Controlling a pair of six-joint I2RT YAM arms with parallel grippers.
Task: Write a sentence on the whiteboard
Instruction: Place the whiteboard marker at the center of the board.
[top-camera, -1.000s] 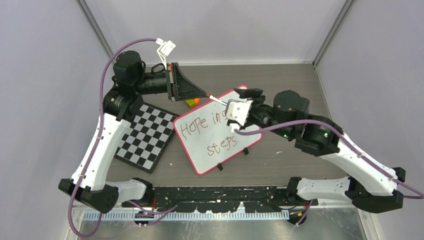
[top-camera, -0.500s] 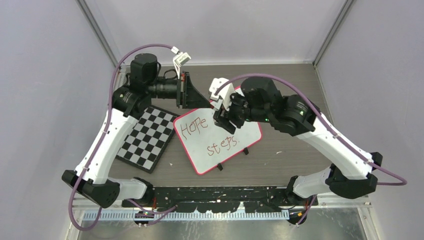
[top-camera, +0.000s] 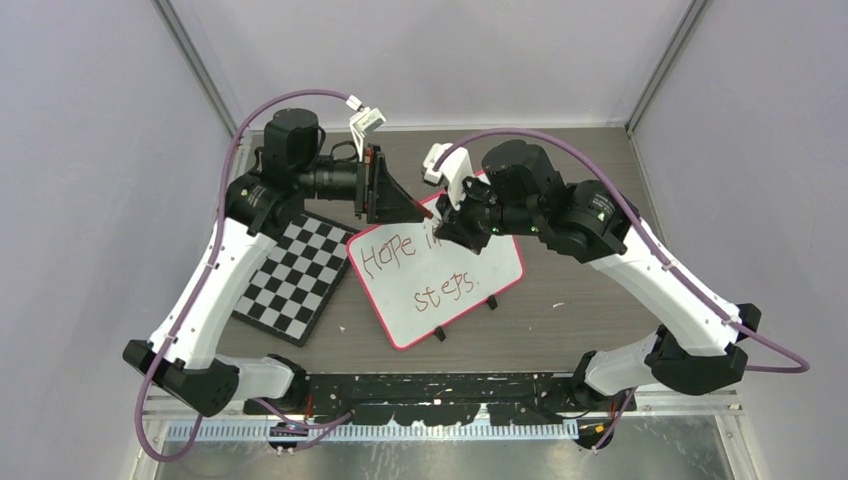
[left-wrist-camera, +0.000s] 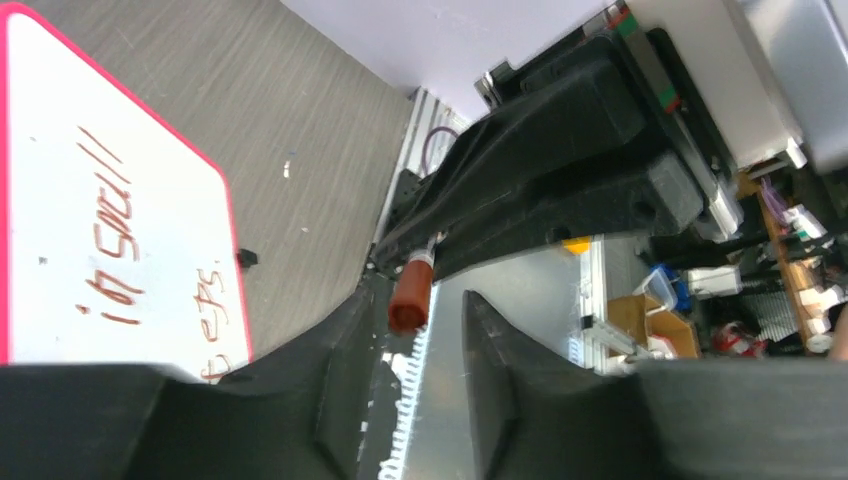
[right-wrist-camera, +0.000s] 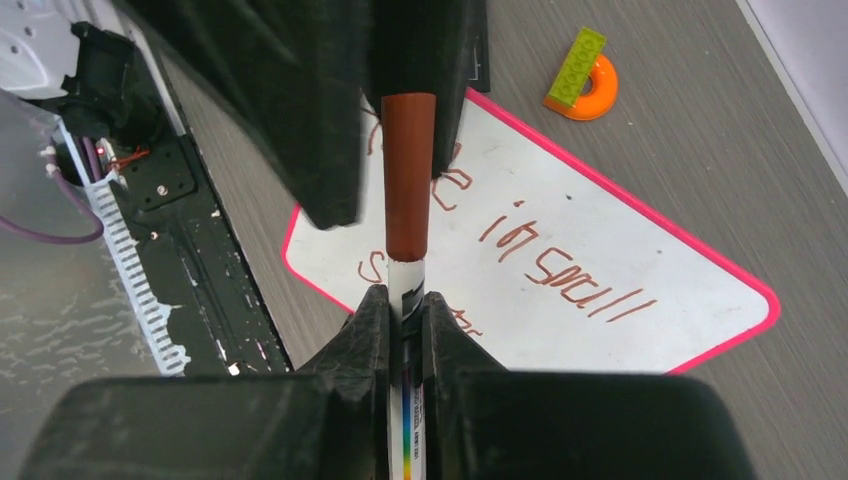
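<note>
Looking down from the top camera, I see the whiteboard (top-camera: 470, 275) lying tilted at the centre of the table (top-camera: 590, 170), its pink-red rim just beside the checkerboard (top-camera: 290, 275) on the left of the frame. The sentence (top-camera: 390, 253) runs in reddish-brown marker strokes, "Hope in" readable on the upper line and "steps" on the lower; my right wrist camera also shows "small" finishing the upper line. Both grippers meet tip to tip above the board's upper edge. The right gripper (right-wrist-camera: 405, 300) is clamped on the white barrel of a marker (right-wrist-camera: 409, 180), which points away from it. The marker's reddish-brown cap (left-wrist-camera: 408, 300) sits between the fingers of the left gripper (left-wrist-camera: 420, 300), whose jaws stand apart around it, with a visible gap on one side in the left wrist view. From the right wrist, the board lies beneath and beyond the marker, well below its tip. An orange ring (right-wrist-camera: 598, 90) with a green brick (right-wrist-camera: 578, 55) rests on the table past the board's far edge.
</note>
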